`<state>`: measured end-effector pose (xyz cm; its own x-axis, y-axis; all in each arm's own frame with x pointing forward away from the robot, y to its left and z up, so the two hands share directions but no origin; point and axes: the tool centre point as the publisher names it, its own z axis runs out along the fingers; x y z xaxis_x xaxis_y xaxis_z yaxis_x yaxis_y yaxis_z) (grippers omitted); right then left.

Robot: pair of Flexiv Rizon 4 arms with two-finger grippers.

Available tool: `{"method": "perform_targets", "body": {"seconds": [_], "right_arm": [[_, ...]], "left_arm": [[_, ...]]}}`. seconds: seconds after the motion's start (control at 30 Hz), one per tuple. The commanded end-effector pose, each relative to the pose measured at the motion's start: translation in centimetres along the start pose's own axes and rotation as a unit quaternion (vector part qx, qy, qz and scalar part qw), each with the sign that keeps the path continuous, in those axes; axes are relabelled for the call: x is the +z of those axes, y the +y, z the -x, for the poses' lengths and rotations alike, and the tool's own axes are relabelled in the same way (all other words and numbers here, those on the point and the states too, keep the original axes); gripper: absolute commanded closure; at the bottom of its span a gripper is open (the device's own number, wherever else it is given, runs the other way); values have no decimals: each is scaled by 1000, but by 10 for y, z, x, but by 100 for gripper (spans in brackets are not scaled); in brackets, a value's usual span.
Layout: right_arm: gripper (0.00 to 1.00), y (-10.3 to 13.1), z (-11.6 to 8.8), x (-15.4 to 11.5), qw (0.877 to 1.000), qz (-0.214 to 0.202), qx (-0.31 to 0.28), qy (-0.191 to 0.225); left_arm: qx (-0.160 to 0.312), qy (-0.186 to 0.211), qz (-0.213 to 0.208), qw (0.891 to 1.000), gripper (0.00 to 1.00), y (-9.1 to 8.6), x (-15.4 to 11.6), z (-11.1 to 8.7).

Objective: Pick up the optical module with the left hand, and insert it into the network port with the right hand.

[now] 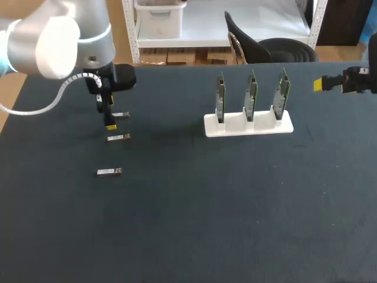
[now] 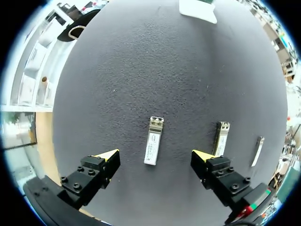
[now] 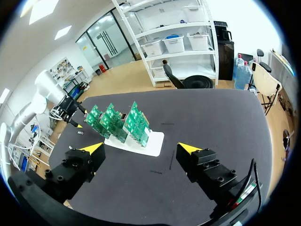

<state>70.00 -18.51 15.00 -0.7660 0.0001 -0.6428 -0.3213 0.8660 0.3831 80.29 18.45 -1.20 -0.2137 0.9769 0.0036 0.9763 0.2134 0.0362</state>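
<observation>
The optical module (image 2: 154, 140) lies flat on the dark table (image 1: 194, 224), far to the left side and the rearmost of a row of three. In the head view its long axis runs side to side across the table. From the left wrist it runs straight ahead, crossways to the line between the two fingertips, with its metal-mouthed end pointing away from the wrist. The left gripper (image 2: 155, 157) hangs directly over it, fingers pointing straight down and spread wide. One yellow tip stands on either side of the module, and neither touches it. The left arm (image 1: 56, 41) comes in from the rear left corner, its wrist bent down over the row. A second module (image 1: 118, 137) lies just beside the first and parallel to it, and a third module (image 1: 109, 171) lies nearer the front, also parallel. Well apart, right of the middle, a white holder (image 1: 247, 125) carries three green circuit boards (image 1: 251, 94) standing upright on edge, side by side. The right gripper (image 3: 141, 149) is held above the table's rear right corner, tilted about halfway down and facing the boards, fingers spread wide and holding nothing.
</observation>
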Motion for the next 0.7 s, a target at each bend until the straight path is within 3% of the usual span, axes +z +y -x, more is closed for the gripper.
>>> {"method": "perform_targets", "body": {"seconds": [0.03, 0.27, 0.33, 0.4, 0.47, 0.57, 0.7], "right_arm": [[0, 0, 0, 0, 1000, 0, 0, 0], [0, 0, 0, 0, 1000, 0, 0, 0], [0, 0, 0, 0, 1000, 0, 0, 0], [0, 0, 0, 0, 1000, 0, 0, 0], [0, 0, 0, 0, 1000, 0, 0, 0], [0, 0, 0, 0, 1000, 0, 0, 0], [0, 0, 0, 0, 1000, 0, 0, 0]], "left_arm": [[-8, 2, -10, 1000, 0, 9, 3, 3], [-14, 1, -18, 1000, 0, 7, 5, 6], [-16, -4, -30, 999, 18, 6, 5, 7], [-12, -5, -29, 999, 50, 4, 5, 8], [-10, -6, -31, 999, 62, 3, 6, 8], [-9, -6, -32, 999, 100, 3, 8, 7], [-4, -3, -33, 999, 100, 0, 8, 4]]}}
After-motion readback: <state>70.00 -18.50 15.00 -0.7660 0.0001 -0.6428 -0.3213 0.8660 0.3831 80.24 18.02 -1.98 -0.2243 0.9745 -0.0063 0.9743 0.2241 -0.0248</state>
